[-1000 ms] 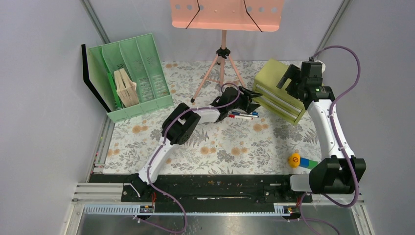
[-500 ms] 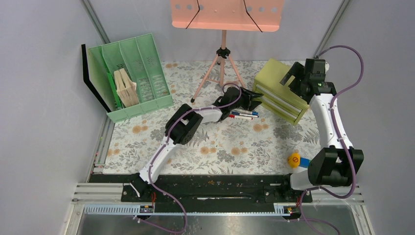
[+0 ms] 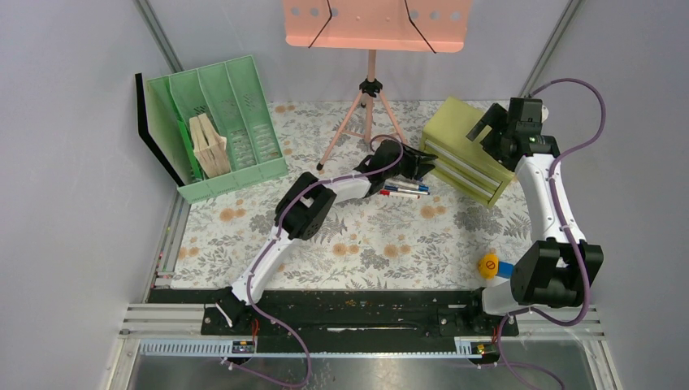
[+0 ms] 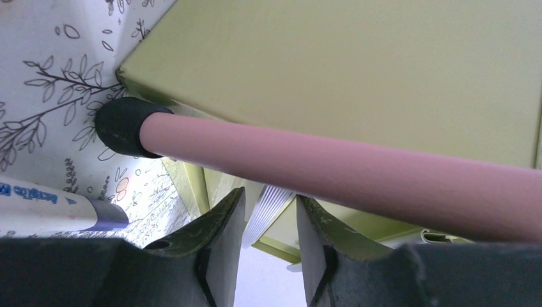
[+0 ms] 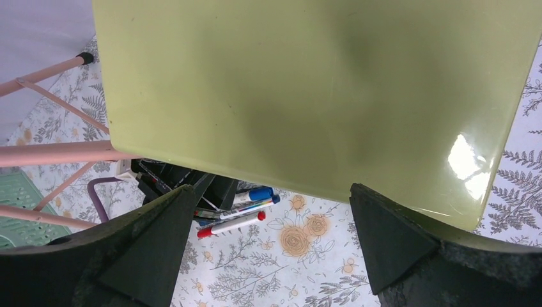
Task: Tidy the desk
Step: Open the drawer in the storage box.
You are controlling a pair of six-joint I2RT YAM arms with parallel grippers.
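Since a second ago the right arm [image 3: 546, 199] has drawn its wrist slightly rightward over the cabinet, and the left arm [image 3: 272, 248] has edged closer to the cabinet's front.

The floral worktop [image 3: 366, 244] fills the cell floor between grey walls. Its near middle lies bare and its far end is crowded.

The left arm stretches low and diagonally from its base. The right arm climbs along the right edge and bends inward.

A pink music stand [image 3: 374, 24] stands at the back, a green file sorter [image 3: 236, 122] far left, and an olive drawer cabinet [image 3: 455, 142] far right.

The right claw [image 5: 275, 236] is spread wide and empty above the cabinet top. The left claw [image 4: 268, 246] is closing, down to a narrow gap, at the cabinet's lower front corner. A stand leg [image 4: 358, 173] crosses just beyond it.

Markers [image 3: 404, 191] lie just beside the left claw.
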